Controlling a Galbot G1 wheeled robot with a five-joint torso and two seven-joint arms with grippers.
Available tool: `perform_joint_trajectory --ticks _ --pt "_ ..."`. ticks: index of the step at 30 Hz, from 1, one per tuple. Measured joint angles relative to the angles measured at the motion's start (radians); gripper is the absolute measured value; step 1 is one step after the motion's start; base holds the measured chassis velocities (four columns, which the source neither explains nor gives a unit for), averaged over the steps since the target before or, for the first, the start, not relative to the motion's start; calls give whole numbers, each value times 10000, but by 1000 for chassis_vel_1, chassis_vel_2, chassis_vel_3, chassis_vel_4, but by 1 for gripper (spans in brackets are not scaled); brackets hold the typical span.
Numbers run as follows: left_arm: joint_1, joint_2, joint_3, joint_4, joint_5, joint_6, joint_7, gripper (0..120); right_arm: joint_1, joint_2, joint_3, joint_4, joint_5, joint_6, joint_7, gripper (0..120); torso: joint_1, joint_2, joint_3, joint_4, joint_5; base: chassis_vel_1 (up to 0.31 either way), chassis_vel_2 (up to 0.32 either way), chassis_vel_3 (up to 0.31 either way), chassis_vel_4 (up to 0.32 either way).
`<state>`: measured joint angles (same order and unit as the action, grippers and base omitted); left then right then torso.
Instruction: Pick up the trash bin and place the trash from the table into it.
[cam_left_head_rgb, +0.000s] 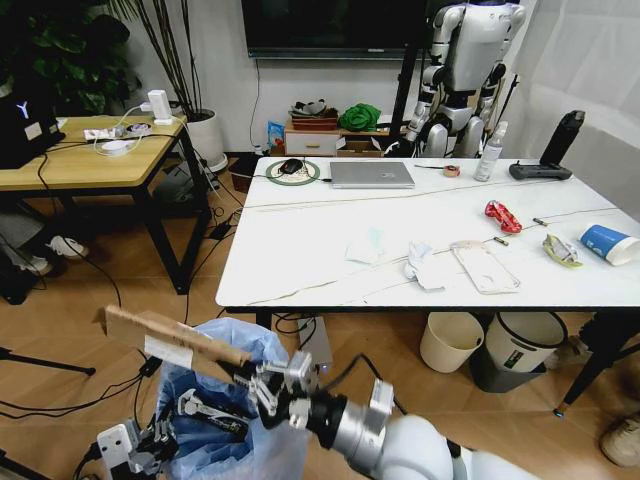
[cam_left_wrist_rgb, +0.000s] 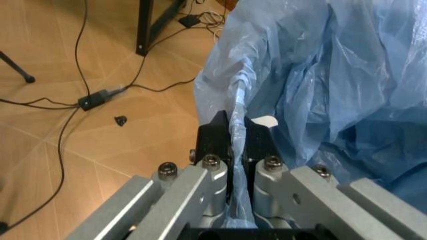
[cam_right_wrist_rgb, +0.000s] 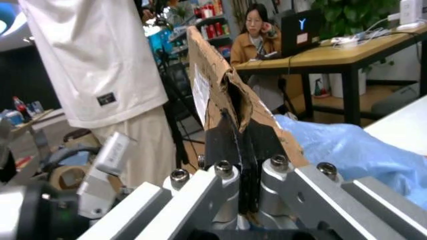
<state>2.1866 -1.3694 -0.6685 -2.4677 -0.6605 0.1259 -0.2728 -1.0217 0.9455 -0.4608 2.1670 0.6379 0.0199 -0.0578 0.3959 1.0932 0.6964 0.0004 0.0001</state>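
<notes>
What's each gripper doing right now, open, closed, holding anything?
Left gripper: fingers closed on the trash bin's blue bag rim.
Right gripper: fingers closed on the brown cardboard piece.

Both hands (cam_left_head_rgb: 262, 388) (cam_left_head_rgb: 165, 435) low, clamped.

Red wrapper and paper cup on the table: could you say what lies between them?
In the head view, the yellowish wrapper and a small dark item lie between red wrapper and paper cup.

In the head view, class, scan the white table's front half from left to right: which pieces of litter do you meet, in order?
White tissue → crumpled tissue → flat white pouch → red wrapper → yellowish wrapper → blue-and-white paper cup.
</notes>
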Motion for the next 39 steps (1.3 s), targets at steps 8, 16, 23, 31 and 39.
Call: perform_joint_trajectory --ticks 8,16,23,31,39 --pt "114 2 3 -104 44 10 -15 0 -411 97 337 -255 -683 -130 382 15 0 0 1 1 -1 0 0 0 0" --pt "123 91 -3 -121 46 11 -34 0 -1135 -202 1344 139 -1055 -5 300 43 1 0 1 0 0 0 0 0 0" --pt "86 254 -32 -120 38 11 -50 0 -2067 -431 2098 442 -1409 164 181 70 1 0 1 -1 -1 0 0 0 0" --pt "67 348 -27 -61 36 9 -55 0 -2591 -519 2571 771 -1545 233 164 98 1 0 1 0 0 0 0 0 0" --pt "75 447 55 96 272 -23 -32 0 -2676 -542 3538 1036 -1245 206 331 100 2 -1 1 0 0 0 0 0 0"
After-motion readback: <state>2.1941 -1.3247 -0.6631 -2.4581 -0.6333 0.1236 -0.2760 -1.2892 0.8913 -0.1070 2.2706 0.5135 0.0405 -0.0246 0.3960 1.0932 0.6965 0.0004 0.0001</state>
